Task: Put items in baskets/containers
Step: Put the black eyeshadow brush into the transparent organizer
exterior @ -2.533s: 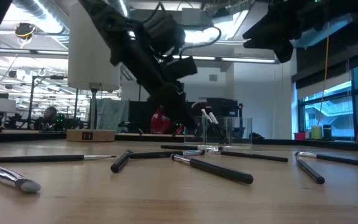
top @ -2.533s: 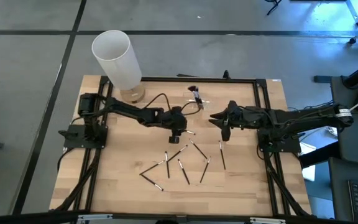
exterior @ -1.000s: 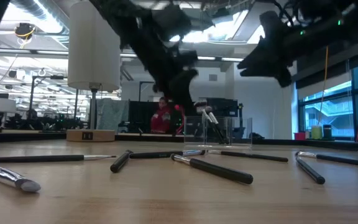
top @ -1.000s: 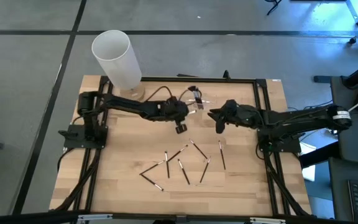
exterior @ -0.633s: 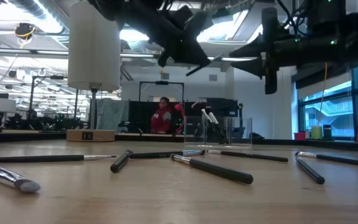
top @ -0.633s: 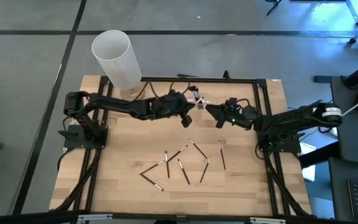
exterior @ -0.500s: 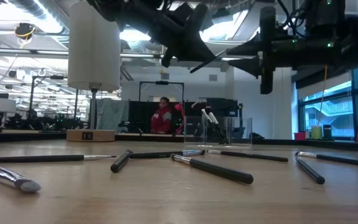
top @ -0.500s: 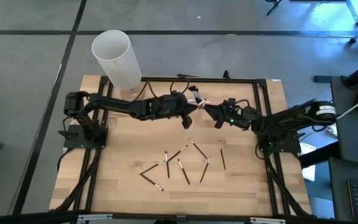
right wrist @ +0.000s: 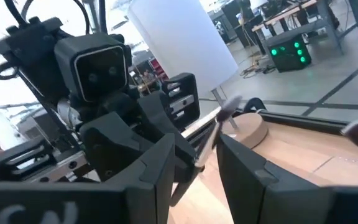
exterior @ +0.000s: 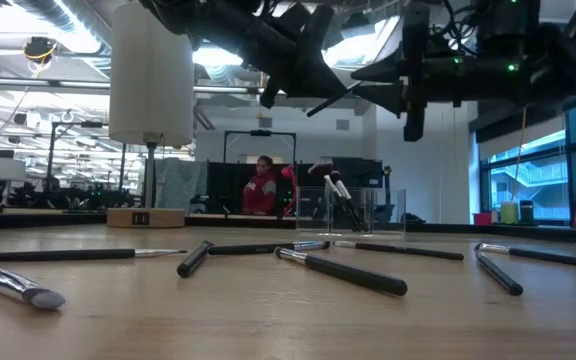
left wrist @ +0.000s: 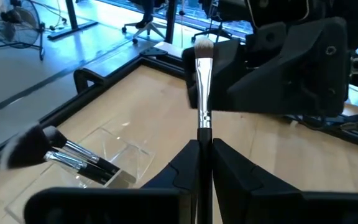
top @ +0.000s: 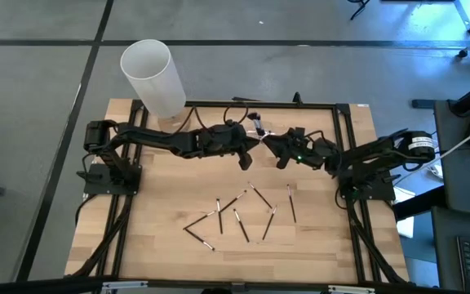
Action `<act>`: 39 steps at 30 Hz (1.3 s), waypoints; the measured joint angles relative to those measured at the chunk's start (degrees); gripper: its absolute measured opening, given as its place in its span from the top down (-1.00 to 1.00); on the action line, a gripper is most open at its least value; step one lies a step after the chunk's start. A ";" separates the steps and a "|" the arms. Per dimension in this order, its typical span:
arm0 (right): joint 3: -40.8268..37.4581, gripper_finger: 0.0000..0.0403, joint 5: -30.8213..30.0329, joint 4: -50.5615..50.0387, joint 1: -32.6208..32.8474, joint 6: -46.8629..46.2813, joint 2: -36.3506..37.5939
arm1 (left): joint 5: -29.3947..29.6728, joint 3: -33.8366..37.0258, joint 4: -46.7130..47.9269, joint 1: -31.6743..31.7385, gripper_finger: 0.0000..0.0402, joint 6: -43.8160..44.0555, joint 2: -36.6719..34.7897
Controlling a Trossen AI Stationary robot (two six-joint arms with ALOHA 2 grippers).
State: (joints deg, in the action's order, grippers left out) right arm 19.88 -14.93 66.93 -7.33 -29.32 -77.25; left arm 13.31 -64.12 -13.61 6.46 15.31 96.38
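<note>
My left gripper [top: 249,146] is shut on a black-handled makeup brush [left wrist: 202,93], high above the table's far middle. The brush's pale head [left wrist: 202,47] points at my right gripper [top: 274,147], which is open. In the right wrist view the brush's head end [right wrist: 221,123] stands between that gripper's two fingers; no touch shows. The clear organizer [left wrist: 114,155] stands on the table just below, with two brushes [left wrist: 67,152] leaning in it. Several more brushes [top: 241,214] lie flat on the wood nearer the front. My left gripper pinches the brush's black handle [left wrist: 204,148] between its two fingers. The brush runs along the fingers and sticks out ahead of them, head end away. It comes nearly level from the table's left. The brush is lifted clear, slanting slightly upward [exterior: 330,100].
A tall white cylinder [top: 152,75] stands at the far left corner on a thin stem with a round wooden base. A black frame rail [top: 300,104] runs round the table. A person [exterior: 261,187] shows in the room behind.
My left gripper has risen with the brush and tipped up from pointing downward to nearly level, shifting toward the far edge. My right gripper has tipped up to level and moved toward the table's left, so its open fingers now stand around the brush's head end.
</note>
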 joint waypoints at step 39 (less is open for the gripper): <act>27.62 0.82 -2.87 -58.05 -3.45 21.94 0.04 | 2.02 0.00 23.58 -2.27 0.38 -6.24 0.08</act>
State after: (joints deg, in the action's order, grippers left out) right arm 47.50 -17.80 8.88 -10.78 -7.38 -77.21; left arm 15.33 -64.12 9.97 4.19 9.07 96.46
